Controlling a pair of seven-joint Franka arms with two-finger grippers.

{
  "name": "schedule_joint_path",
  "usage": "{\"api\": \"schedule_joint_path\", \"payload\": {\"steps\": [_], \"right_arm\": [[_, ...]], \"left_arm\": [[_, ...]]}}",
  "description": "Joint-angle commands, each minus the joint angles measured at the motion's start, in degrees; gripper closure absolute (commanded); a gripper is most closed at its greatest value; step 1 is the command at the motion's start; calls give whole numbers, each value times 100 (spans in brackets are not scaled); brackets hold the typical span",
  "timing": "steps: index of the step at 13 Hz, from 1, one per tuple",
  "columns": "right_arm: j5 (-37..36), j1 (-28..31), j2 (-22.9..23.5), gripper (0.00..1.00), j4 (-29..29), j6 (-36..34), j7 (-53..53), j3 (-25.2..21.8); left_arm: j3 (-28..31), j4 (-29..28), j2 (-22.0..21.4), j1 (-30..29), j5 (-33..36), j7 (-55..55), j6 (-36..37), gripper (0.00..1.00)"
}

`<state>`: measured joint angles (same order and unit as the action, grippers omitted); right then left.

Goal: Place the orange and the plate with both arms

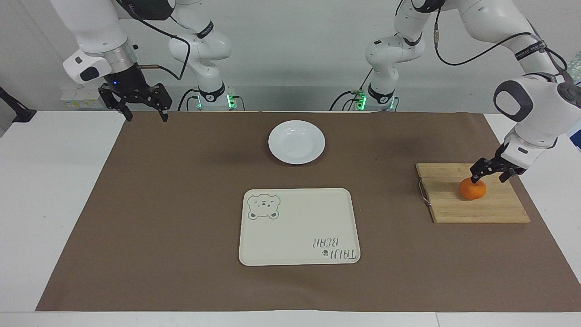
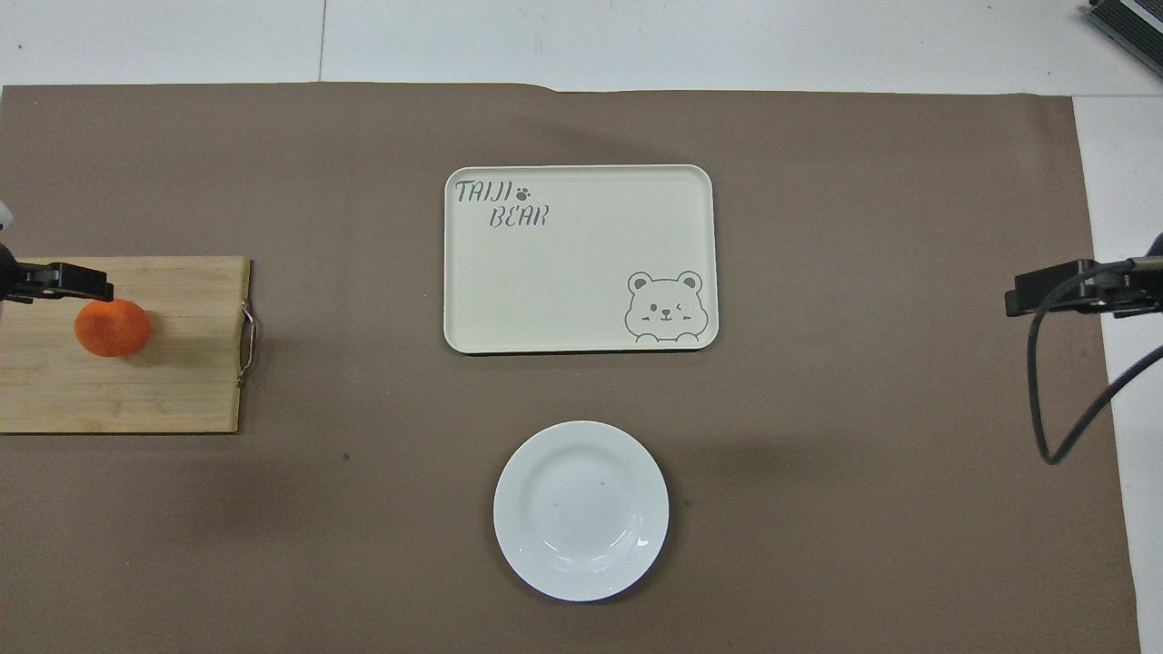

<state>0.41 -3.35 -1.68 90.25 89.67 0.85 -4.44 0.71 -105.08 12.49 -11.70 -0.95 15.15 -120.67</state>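
On cutting board (image 1: 472,206): orange (image 1: 472,190), round, no clear long axis.

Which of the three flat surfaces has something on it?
The wooden cutting board: the orange sits on it. The plate and bear tray hold nothing.

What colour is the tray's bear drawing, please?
Grey outline on the cream tray, clearest overhead.

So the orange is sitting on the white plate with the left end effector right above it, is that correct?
Not quite: the orange sits on the wooden cutting board, not on the white plate, which holds nothing. The left end effector is indeed right above the orange. The facing view shows this.
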Motion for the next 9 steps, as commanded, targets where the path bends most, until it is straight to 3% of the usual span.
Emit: {"api": "schedule_joint_path", "payload": {"steps": [1,6,9], "right_arm": [[-41,54,-25,0,27,-2,109,48],[-41,54,-25,0,27,7,109,48],[-41,54,-25,0,27,7,109,48]], "left_arm": [[-53,-197,78,-43,51,41,-360,0],[-44,-548,175,-78,51,58,-1037,0],[-44,-557,395,-131,51,94,-1073,0]]}}
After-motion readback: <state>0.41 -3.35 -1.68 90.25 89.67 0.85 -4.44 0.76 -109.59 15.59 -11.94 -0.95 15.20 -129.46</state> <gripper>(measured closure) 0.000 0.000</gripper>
